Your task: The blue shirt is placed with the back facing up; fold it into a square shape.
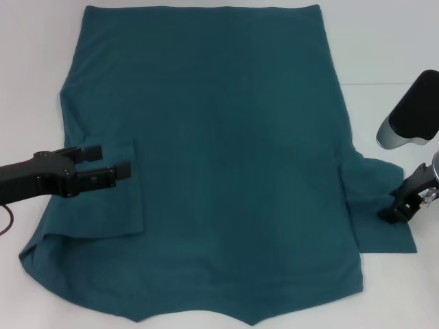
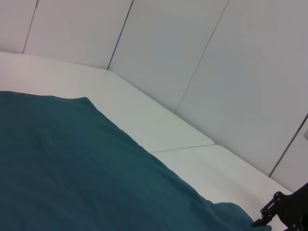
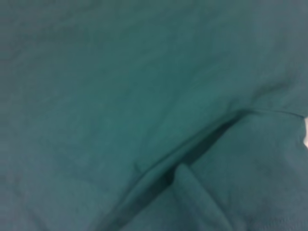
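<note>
The blue shirt (image 1: pixel 226 151) lies spread on the white table (image 1: pixel 384 41), plain back up, hem at the far side. Its left sleeve (image 1: pixel 120 212) is folded in over the body. My left gripper (image 1: pixel 116 157) is open and empty, lying level well above that folded sleeve. The right sleeve (image 1: pixel 384 229) still lies spread outward. My right gripper (image 1: pixel 396 212) is down on this sleeve near the outer edge. The right wrist view is filled with shirt cloth (image 3: pixel 120 96) and a fold. The left wrist view shows the shirt (image 2: pixel 72 163) and the right gripper (image 2: pixel 284 214) far off.
The right arm's grey and black link (image 1: pixel 411 113) hangs above the table at the right edge. White wall panels (image 2: pixel 216 62) stand behind the table. Bare table (image 2: pixel 144 120) surrounds the shirt.
</note>
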You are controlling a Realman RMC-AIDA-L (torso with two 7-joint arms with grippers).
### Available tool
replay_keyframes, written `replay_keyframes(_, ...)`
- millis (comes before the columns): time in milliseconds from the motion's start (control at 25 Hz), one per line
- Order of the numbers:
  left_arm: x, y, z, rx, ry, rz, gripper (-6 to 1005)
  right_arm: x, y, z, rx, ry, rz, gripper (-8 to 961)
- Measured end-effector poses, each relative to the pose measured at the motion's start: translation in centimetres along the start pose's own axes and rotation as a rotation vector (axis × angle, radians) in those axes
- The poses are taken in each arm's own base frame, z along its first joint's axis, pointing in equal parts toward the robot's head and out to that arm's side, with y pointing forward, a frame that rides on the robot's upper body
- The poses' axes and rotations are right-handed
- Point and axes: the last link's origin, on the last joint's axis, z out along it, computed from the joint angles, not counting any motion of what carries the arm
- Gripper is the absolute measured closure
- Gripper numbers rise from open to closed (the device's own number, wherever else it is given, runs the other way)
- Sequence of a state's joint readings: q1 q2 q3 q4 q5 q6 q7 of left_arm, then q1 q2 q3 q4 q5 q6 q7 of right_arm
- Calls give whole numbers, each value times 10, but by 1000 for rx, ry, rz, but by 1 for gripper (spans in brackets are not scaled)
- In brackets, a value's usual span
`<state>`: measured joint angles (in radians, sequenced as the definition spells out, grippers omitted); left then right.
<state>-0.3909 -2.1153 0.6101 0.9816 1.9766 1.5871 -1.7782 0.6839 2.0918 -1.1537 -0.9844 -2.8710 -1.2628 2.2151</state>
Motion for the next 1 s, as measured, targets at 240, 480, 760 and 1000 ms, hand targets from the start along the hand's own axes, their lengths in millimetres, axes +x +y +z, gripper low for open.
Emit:
replay_keyframes(240,-1,0,-1,1,3,-9,49,3,-4,0,-5,-9,26,602)
replay_keyframes(480,-1,0,-2,4,7,-12,49,8,-7,-4,-11,-14,48,717)
replay_keyframes(760,1,0,-1,0,8,-14,49,8,-9,-16,-10,-19,40,917)
replay_keyframes(1000,1,1,-2,-3,7,-19,50,-4,-17,-51,37,-73,22,913)
